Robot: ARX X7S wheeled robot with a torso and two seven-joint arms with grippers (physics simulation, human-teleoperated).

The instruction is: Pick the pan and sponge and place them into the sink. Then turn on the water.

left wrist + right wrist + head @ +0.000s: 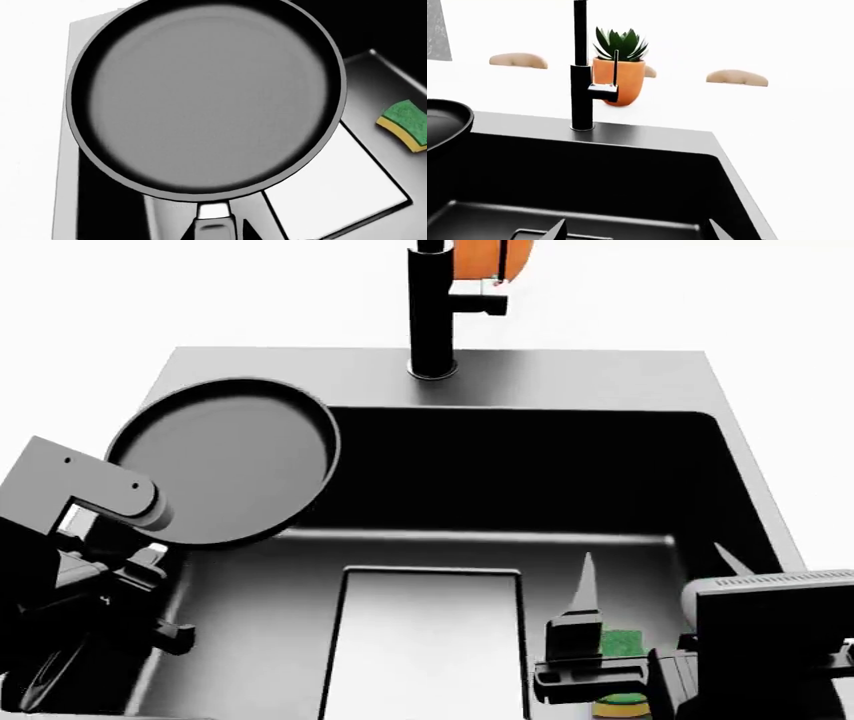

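My left gripper (217, 231) is shut on the handle of the black pan (207, 95) and holds it level in the air. In the head view the pan (220, 460) hangs over the left rim of the dark grey sink (561, 375). The green and yellow sponge (621, 645) lies on the sink floor at the front right; it also shows in the left wrist view (405, 124). My right gripper (658, 565) is open and empty, high above the sponge. The black faucet (431, 310) stands behind the basin, and no water runs from it.
The square drain plate (424, 640) lies in the sink floor, left of the sponge. An orange pot (620, 80) with a green plant stands behind the faucet (582, 65) and its thin lever (616, 65). White counter surrounds the sink.
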